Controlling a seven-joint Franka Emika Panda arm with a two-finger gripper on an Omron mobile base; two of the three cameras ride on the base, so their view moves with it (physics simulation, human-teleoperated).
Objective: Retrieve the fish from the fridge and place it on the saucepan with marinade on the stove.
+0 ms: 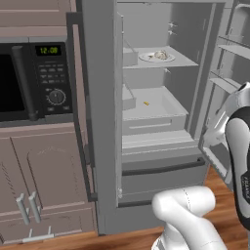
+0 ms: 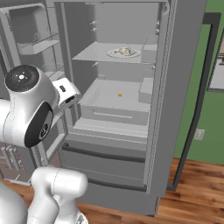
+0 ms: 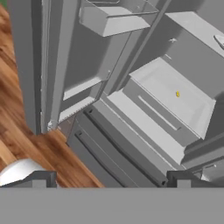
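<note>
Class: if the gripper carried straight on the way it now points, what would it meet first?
Probably the fridge, around its lower shelf ledge above the bottom drawers; depth is hard to judge. The open gripper is not aimed at the fish higher up.

Matt grey plastic-looking fridge [image 1: 105, 161] shelves, glossy wooden floor [image 2: 197, 197], smooth brown wood-like cabinet doors [image 1: 44, 176].

2 base cameras look forward from behind the arm, left and right, sharing the open fridge [image 1: 161, 97] interior. Hand camera, rolled, views its lower shelves and floor [image 3: 17, 131] closer.
</note>
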